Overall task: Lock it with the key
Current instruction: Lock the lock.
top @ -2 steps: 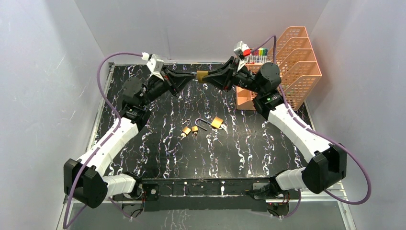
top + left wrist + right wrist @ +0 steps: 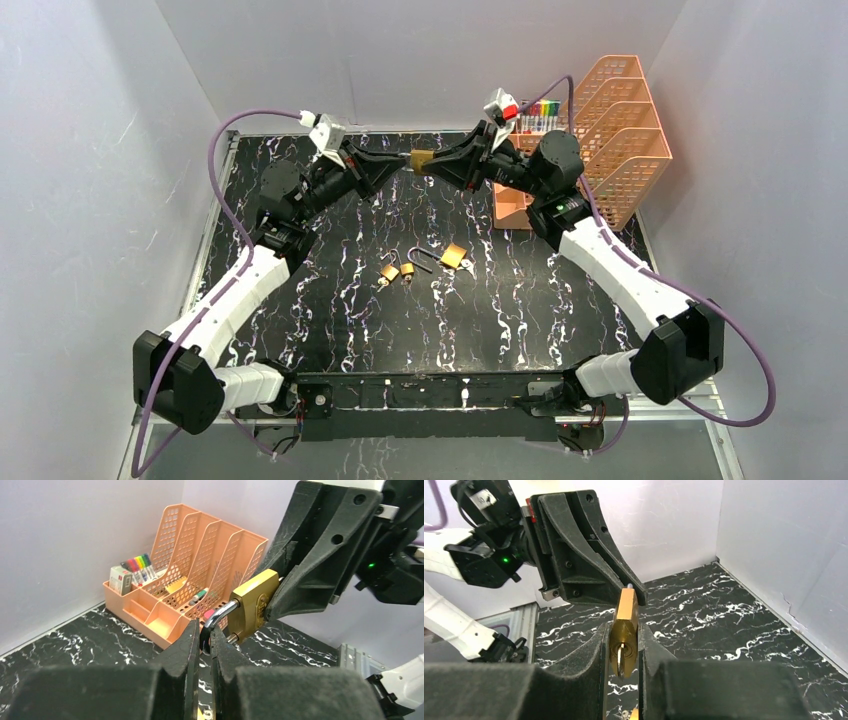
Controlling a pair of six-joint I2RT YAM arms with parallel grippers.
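Nearest you, a few loose padlocks lie mid-table. Beyond them, raised above the table's far centre, you've got the padlock. The right gripper is clamped on its brass body, and the left gripper is pinched tight on its shackle. Its long axis runs left–right, shackle end toward the left arm, keyhole end toward the right wrist. The orange organiser sits far right.
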